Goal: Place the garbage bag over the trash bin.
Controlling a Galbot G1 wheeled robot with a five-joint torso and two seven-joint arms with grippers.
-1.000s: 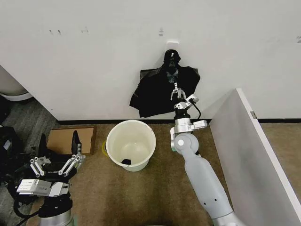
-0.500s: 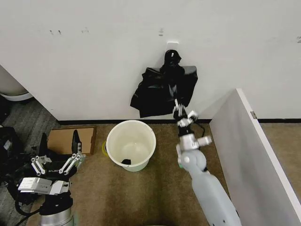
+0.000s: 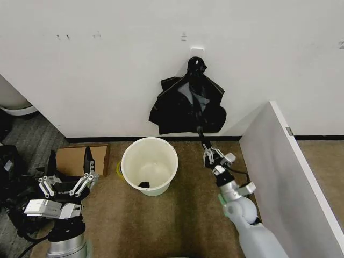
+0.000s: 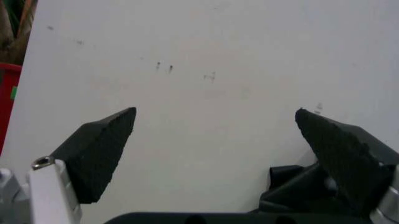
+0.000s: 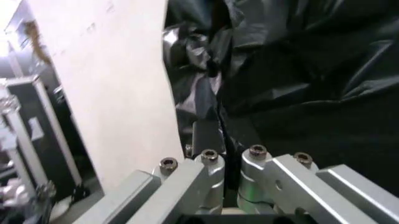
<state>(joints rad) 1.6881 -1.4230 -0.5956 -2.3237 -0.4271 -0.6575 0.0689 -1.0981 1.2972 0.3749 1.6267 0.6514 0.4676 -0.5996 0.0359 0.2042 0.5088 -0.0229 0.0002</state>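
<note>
While our right gripper (image 3: pixel 209 154), beside the trash bin (image 3: pixel 149 164), pinches the hanging garbage bag (image 3: pixel 185 107) to free it, our left gripper (image 3: pixel 67 183) waits spread.

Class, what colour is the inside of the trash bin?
Cream-white; the trash bin shows best in the head view.

glossy crinkled plastic garbage bag (image 3: pixel 188 105), smooth cream plastic trash bin (image 3: pixel 149 164), matt cardboard box (image 3: pixel 80 159)
</note>
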